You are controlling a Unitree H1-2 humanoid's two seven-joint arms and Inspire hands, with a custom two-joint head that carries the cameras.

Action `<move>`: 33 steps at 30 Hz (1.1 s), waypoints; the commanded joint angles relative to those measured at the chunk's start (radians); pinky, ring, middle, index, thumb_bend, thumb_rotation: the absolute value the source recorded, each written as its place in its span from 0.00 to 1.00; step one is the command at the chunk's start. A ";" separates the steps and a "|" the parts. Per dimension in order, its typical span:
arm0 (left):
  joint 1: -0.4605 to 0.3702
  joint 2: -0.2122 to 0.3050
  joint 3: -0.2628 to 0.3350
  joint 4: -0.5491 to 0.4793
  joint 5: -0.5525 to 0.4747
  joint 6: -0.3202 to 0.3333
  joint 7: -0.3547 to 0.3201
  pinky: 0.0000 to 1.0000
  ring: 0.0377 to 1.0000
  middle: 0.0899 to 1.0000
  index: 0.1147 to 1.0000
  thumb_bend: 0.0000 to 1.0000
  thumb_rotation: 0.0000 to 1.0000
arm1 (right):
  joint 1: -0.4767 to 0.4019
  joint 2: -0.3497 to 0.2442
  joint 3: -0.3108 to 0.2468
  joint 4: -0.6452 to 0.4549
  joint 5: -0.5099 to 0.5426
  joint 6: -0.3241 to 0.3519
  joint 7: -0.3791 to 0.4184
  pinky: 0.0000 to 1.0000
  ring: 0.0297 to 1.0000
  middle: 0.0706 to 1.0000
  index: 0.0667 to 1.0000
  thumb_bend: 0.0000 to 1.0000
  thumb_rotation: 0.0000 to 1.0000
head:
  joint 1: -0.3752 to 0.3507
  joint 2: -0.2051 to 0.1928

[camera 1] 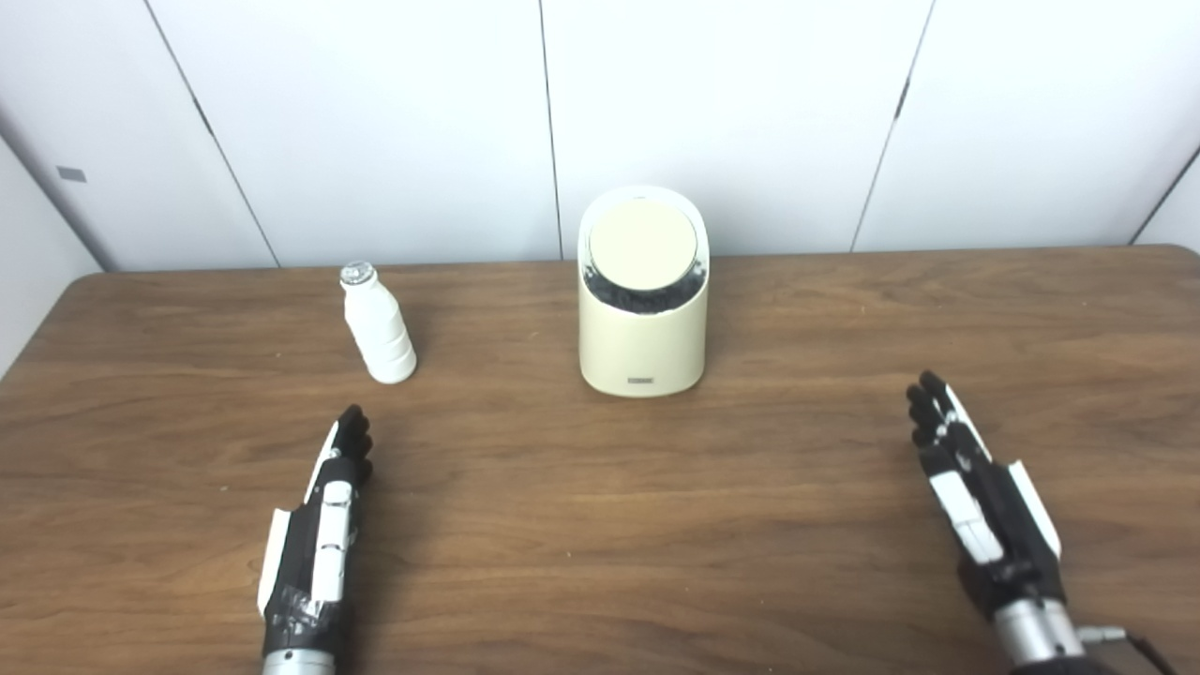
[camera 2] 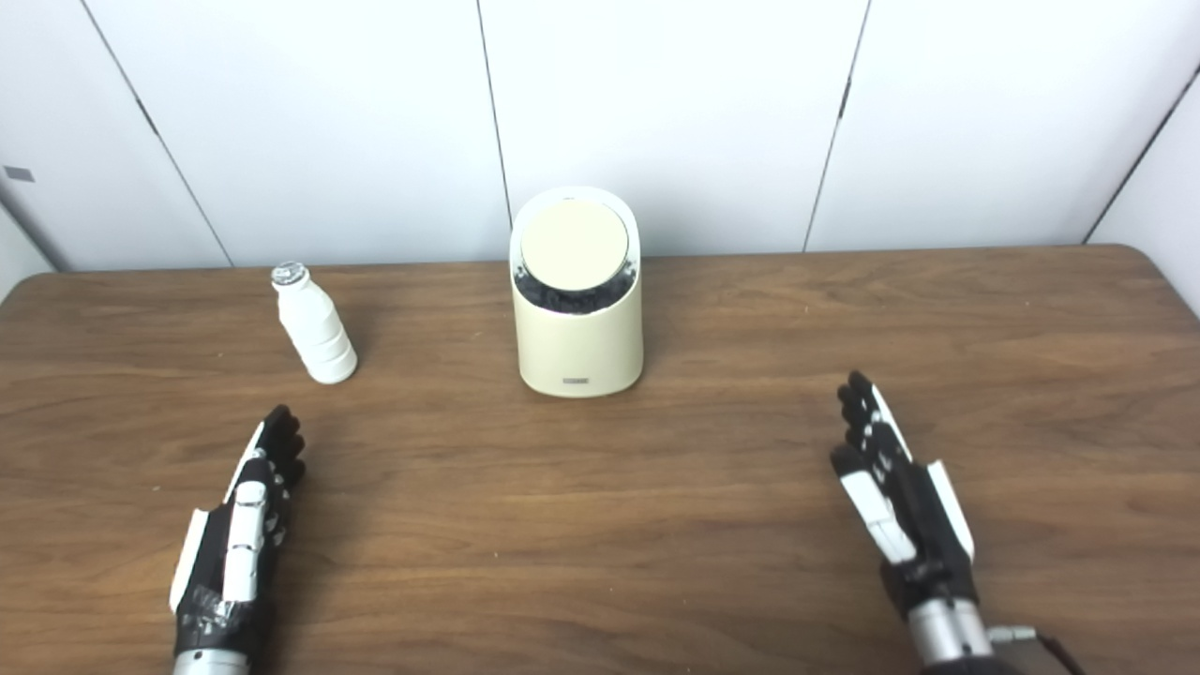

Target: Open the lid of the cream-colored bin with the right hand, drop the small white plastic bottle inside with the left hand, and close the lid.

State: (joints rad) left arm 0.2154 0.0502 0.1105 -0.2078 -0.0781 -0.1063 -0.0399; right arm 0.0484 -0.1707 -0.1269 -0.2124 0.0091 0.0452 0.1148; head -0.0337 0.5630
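Note:
A cream-colored bin [camera 1: 642, 328] stands upright at the middle back of the wooden table [camera 1: 600, 525]. Its round lid [camera 1: 643, 245] is closed, with a dark gap below it. A small white plastic bottle [camera 1: 378, 325] with a silver cap stands upright to the left of the bin. My left hand [camera 1: 323, 511] is open and empty, with straight fingers, in front of the bottle and apart from it. My right hand [camera 1: 975, 497] is open and empty at the front right, well away from the bin.
White wall panels [camera 1: 394, 122] rise right behind the table's far edge. The table's left corner lies at the far left, with white wall beyond it.

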 commanded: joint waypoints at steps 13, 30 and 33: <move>0.034 -0.024 -0.017 0.001 0.017 -0.010 0.019 1.00 0.99 0.98 0.99 0.37 0.98 | -0.340 -0.053 0.115 -0.061 -0.279 0.202 -0.028 0.94 0.94 0.93 0.93 0.86 0.58 | -0.012 -0.001; 0.045 -0.032 -0.038 -0.024 0.003 -0.001 0.004 1.00 0.99 0.98 0.98 0.34 0.97 | -0.648 -0.030 0.258 0.151 -0.425 0.220 -0.043 0.90 0.96 0.95 0.93 0.90 0.43 | 0.003 0.007; 0.043 -0.028 -0.042 -0.018 0.000 -0.006 0.000 1.00 0.99 0.98 0.99 0.32 0.97 | -0.681 -0.034 0.272 0.188 -0.434 0.217 -0.040 0.91 0.96 0.95 0.94 0.90 0.42 | 0.004 0.008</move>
State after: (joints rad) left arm 0.2187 0.0418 0.0801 -0.2181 -0.0650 -0.0968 -0.0399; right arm -0.5682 -0.1990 0.1451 -0.0102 -0.4179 0.3063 0.0866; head -0.0307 0.5691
